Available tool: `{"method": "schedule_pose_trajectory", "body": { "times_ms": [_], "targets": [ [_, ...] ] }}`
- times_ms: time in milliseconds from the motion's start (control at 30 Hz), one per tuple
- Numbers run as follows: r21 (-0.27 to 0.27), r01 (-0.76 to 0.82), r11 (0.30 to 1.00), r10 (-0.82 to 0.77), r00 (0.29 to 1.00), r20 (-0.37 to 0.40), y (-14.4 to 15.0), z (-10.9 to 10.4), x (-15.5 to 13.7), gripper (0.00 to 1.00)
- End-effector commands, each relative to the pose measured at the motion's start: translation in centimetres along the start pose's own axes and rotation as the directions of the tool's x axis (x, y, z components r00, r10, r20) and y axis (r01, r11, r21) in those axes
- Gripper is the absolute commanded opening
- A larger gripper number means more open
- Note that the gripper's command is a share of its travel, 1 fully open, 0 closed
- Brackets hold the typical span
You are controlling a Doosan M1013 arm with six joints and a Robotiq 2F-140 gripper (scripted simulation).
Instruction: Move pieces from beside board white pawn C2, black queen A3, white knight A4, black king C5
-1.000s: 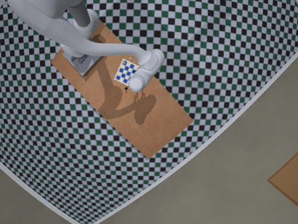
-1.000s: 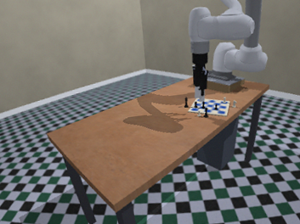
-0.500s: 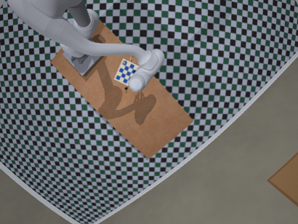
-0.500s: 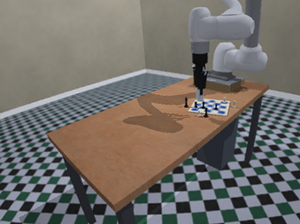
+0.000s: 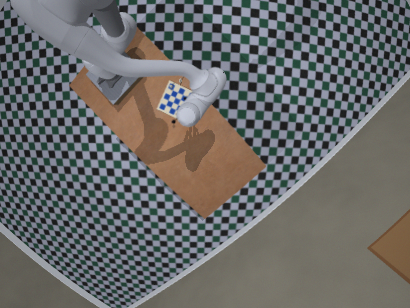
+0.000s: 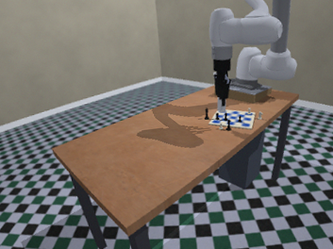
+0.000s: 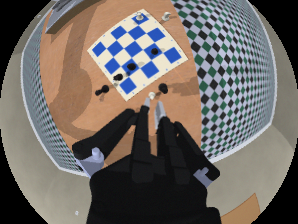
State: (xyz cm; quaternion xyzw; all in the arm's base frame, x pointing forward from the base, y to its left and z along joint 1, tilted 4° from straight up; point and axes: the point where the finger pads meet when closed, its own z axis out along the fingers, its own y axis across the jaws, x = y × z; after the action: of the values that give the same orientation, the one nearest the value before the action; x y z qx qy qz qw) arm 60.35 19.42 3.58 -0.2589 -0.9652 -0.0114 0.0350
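Note:
The chessboard lies on the table. My gripper is open only narrowly and empty, hanging above the board's near side. In the wrist view the white pawn stands beside the board, just past my fingertips. A black piece stands close to it. Another black piece is off the board's left corner. Which is king or queen I cannot tell. The white knight stands beside the far end.
On the board stand a white piece near the far corner and three black ones: one toward the right, one nearer the middle, one near the left edge. The robot base is on the table.

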Motion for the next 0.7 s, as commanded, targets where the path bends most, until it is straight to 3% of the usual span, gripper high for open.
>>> {"method": "schedule_pose_trajectory", "body": {
  "times_ms": [0,667],
  "targets": [
    [0.0,0.0,1.0,0.0,1.0,0.0,0.0,0.0,0.0,0.2],
    [0.0,0.0,1.0,0.0,1.0,0.0,0.0,1.8,0.0,0.2]
  ]
}}
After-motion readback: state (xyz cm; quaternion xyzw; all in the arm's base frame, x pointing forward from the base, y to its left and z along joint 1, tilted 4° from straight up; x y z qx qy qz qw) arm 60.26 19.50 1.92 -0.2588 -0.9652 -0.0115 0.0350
